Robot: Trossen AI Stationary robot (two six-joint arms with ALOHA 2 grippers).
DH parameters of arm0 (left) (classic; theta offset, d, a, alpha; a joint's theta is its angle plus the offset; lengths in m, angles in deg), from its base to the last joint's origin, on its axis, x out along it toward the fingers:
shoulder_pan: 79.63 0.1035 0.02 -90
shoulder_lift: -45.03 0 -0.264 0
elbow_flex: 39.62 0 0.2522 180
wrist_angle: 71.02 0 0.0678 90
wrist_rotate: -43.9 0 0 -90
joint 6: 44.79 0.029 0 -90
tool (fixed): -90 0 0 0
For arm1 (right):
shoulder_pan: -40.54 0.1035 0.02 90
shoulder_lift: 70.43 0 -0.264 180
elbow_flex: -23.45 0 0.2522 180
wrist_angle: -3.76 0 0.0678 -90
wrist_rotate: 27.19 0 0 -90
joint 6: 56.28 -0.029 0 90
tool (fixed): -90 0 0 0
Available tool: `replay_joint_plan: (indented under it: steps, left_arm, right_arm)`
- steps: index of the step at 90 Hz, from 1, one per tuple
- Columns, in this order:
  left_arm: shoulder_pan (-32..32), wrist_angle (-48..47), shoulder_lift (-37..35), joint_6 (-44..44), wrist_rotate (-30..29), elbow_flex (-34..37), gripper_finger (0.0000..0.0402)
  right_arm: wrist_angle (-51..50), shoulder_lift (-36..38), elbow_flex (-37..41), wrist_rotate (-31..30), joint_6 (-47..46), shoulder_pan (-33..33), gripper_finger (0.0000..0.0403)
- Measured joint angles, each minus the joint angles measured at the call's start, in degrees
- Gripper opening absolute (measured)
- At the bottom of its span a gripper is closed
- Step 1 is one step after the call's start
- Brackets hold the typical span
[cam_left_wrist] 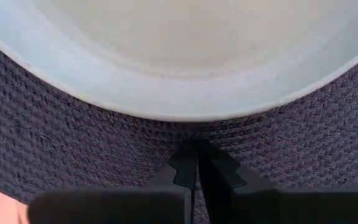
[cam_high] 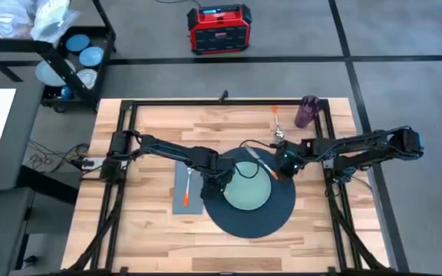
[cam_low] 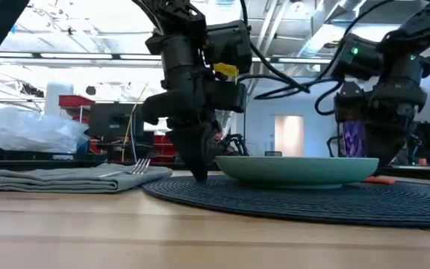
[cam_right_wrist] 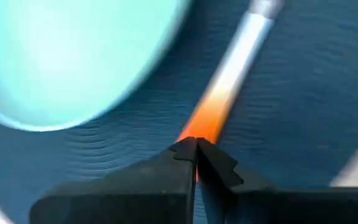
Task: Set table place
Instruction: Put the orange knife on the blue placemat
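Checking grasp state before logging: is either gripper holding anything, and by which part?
The right gripper is shut, empty, over the orange handle end of a utensil lying on the mat. The left gripper is shut, empty, by the plate.

Left pincer (cam_left_wrist: 196, 163) closed, right pincer (cam_right_wrist: 195, 154) closed, both lowered

Woven, rough mat (cam_left_wrist: 55, 130) — smooth, matt plate (cam_left_wrist: 179, 56); wood table (cam_high: 159, 230).

Red box (cam_high: 219, 28), black cart (cam_high: 67, 57) with blue plates (cam_high: 79, 46), grey floor (cam_high: 405, 46).
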Motion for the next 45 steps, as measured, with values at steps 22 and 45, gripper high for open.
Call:
replay_joint_plan:
  steps: [22, 45]
  left_arm:
    - [0.7, 0.0, 0.0, 0.0, 0.0, 0.0, 0.0]
    - [0.9, 1.3, 0.0, 0.5, -0.1, 0.0, 0.0]
  right_arm:
    - [0.5, 0.0, -0.9, -1.1, -6.0, 7.4, 0.0]
    - [-2.1, 1.0, -1.0, -9.1, -5.1, 5.0, 0.0]
